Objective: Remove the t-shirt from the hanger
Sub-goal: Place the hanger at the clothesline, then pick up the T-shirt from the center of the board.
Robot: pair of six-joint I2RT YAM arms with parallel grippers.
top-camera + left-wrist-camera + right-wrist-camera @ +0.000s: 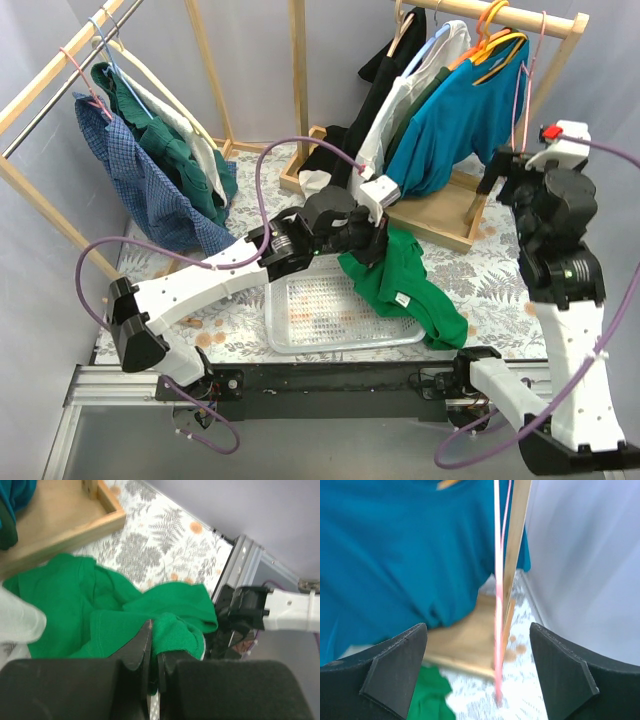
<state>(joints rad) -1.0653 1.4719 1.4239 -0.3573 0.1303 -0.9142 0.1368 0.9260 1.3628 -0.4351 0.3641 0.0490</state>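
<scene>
Left tool [151,639] clamped on green t-shirt [95,615], white label [403,298] unreadable, right tool [477,630] wide near pink hanger [498,605]

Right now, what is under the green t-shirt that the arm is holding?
The green t-shirt, pinched in the left gripper, hangs over the right end of a white mesh basket and the flowered table. Whatever lies in that covered corner is hidden.
</scene>
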